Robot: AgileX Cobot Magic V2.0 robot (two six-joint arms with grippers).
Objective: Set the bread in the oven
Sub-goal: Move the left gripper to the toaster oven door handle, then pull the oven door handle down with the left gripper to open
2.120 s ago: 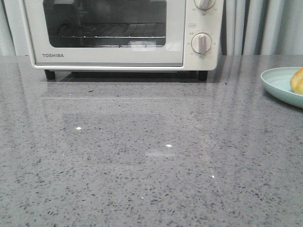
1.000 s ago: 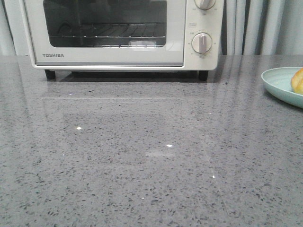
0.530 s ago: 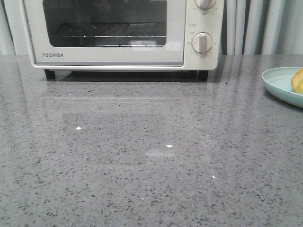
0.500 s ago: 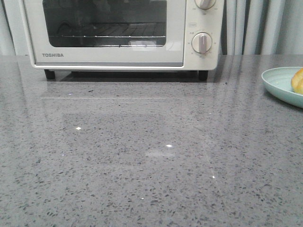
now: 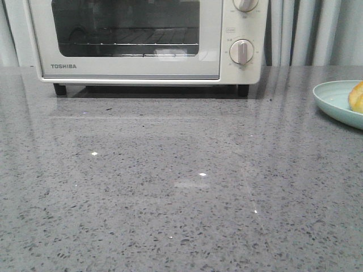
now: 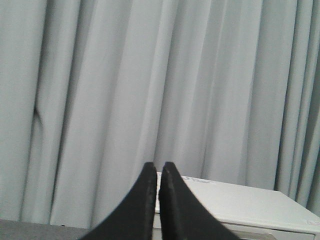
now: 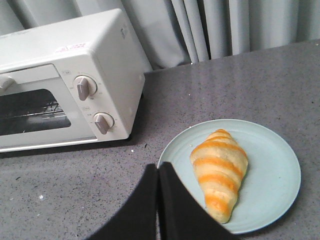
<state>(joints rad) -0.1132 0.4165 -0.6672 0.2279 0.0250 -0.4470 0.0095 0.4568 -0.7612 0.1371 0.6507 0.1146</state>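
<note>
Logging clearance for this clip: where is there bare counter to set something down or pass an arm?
The speckled grey stone counter lies bare from the cream-white Toshiba toaster oven forward, and right to the pale mint-green plate. A narrower bare strip separates oven and plate. The golden-brown banded bread roll crowds the plate's middle.

A mint-green plate (image 7: 270, 200) sits on the speckled grey counter (image 5: 170, 187) before curtains (image 6: 150, 85).

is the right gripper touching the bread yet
Apart. The right wrist view shows bare plate between the shut right gripper and the bread.
</note>
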